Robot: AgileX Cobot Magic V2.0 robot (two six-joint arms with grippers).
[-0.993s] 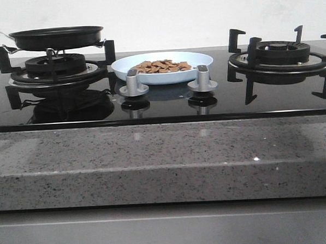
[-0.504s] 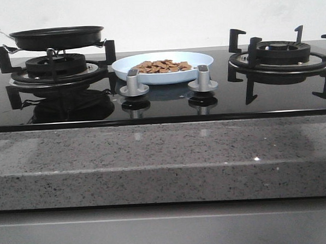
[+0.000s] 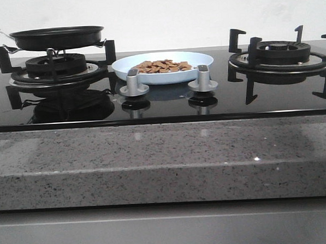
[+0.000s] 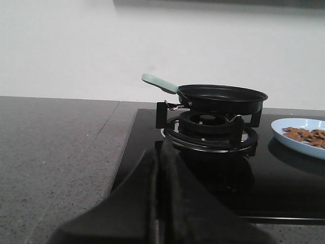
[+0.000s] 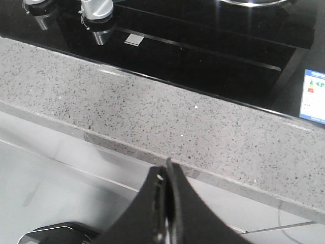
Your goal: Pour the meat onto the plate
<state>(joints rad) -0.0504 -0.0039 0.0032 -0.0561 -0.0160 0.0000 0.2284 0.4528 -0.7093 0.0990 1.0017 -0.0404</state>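
Note:
The pale-blue plate point(image 3: 163, 67) rests on the black glass hob between the two burners, and the meat point(image 3: 163, 65) lies heaped on it as small orange-brown chunks. The left wrist view catches the plate's edge point(image 4: 284, 133) and some meat point(image 4: 306, 135). A black frying pan point(image 3: 56, 37) with a pale handle point(image 4: 159, 83) sits on the left burner. My left gripper point(image 4: 158, 152) is shut with nothing in it, low before the hob, apart from the pan. My right gripper point(image 5: 167, 170) is shut and empty, off the counter's front edge. Neither gripper shows in the front view.
Two silver knobs point(image 3: 133, 83) point(image 3: 202, 79) stand just in front of the plate. The right burner's black grate point(image 3: 282, 55) holds nothing. A speckled grey stone counter point(image 3: 165, 160) runs along the front of the hob. A white wall stands behind.

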